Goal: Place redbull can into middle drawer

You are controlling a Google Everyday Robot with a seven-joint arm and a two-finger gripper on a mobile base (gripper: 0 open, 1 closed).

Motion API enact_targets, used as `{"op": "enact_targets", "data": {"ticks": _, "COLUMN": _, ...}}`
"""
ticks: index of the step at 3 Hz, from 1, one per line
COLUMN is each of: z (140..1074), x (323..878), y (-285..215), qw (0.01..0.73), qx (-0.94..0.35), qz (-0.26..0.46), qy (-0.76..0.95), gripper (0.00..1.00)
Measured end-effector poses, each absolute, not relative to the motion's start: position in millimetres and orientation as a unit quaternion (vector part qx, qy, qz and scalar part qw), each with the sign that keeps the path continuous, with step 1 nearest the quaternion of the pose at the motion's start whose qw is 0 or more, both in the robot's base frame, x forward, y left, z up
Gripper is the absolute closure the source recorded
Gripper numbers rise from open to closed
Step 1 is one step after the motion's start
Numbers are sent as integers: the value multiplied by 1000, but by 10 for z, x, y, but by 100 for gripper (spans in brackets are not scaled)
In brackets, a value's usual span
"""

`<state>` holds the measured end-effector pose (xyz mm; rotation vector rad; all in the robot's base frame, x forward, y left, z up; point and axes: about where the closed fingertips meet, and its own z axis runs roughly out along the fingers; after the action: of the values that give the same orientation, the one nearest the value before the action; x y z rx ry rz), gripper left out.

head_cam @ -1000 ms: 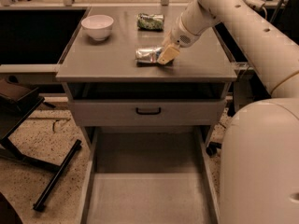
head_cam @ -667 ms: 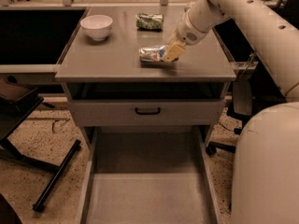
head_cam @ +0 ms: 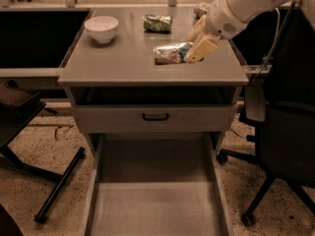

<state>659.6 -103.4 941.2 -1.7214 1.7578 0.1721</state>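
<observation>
The redbull can (head_cam: 169, 53), silver with blue patches and dented, lies on its side just over the grey countertop (head_cam: 118, 63), right of centre. My gripper (head_cam: 193, 47) comes in from the upper right, and its tan fingers (head_cam: 202, 48) are shut on the can's right end. The middle drawer (head_cam: 152, 208) is pulled out wide at the bottom of the view, a deep grey tray with a bare floor, well below and in front of the can.
A white bowl (head_cam: 101, 28) and a green can (head_cam: 157, 22) sit at the back of the counter. A closed drawer front with a black handle (head_cam: 155, 116) is under the counter. A black office chair (head_cam: 285, 132) stands at the right and a dark table leg (head_cam: 59, 183) at the left.
The gripper and the redbull can have moved together a little to the right and slightly up over the counter. The bowl and green can have not moved.
</observation>
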Motion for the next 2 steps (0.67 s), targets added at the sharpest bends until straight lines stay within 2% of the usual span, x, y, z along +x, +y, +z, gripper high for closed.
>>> {"op": "enact_targets", "data": {"ticks": 2, "z": 9188, "x": 5669, "y": -927, "qw": 311, "qx": -708, "qz": 119, "qy": 623, "gripper": 100}}
